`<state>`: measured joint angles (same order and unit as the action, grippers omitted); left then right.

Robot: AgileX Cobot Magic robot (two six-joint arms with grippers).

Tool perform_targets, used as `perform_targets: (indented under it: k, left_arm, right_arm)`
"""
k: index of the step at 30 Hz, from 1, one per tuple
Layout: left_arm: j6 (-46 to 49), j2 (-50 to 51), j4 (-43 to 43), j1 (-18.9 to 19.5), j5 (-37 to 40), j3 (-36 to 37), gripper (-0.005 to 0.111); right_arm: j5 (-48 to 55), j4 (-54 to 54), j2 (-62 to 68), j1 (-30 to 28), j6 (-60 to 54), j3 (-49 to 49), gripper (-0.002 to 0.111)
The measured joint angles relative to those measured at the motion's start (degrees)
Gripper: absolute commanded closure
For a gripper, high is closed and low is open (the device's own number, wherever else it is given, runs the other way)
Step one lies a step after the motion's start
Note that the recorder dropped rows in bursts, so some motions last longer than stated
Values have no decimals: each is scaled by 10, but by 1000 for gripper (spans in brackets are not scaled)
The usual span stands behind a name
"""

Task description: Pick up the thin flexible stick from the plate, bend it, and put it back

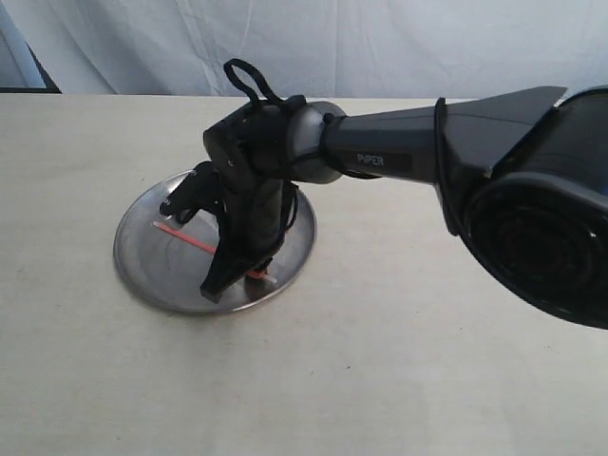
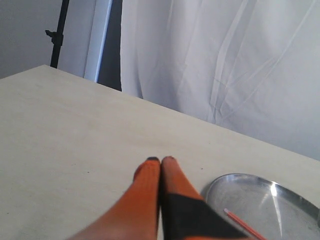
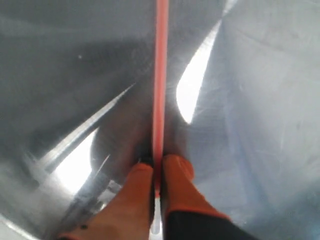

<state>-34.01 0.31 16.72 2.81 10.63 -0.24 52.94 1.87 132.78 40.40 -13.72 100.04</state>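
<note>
The round silver plate (image 1: 142, 271) lies left of the table's middle. The thin orange-red stick (image 1: 185, 236) slants across it, resting on or just above the metal. My right gripper (image 1: 233, 280) reaches down over the plate's near rim. In the right wrist view its orange fingers (image 3: 177, 185) are shut on the stick (image 3: 161, 75) close to its pale tip, over the plate (image 3: 260, 100). My left gripper (image 2: 161, 160) is shut with nothing in it, over bare table beside the plate (image 2: 250, 192), where one end of the stick (image 2: 245, 227) shows. The exterior view does not show the left gripper.
The right arm's thick black forearm (image 1: 399, 152) stretches from the right edge across to the plate. White curtains (image 2: 225, 65) hang behind the beige table (image 1: 399, 361). A dark stand (image 2: 59, 35) is at the far corner.
</note>
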Motion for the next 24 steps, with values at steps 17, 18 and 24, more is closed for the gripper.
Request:
perform_targets:
  k: [17,18,24]
  left_arm:
    - [0,0,0,0,0,0,107]
    - [0,0,0,0,0,0,107]
    - [0,0,0,0,0,0,107]
  right_arm:
    - [-30,-11,-64,1,21,-10,109]
    - [-22,-11,-67,1,21,-10,109]
    - [20,-11,-120,1,22,-24,109]
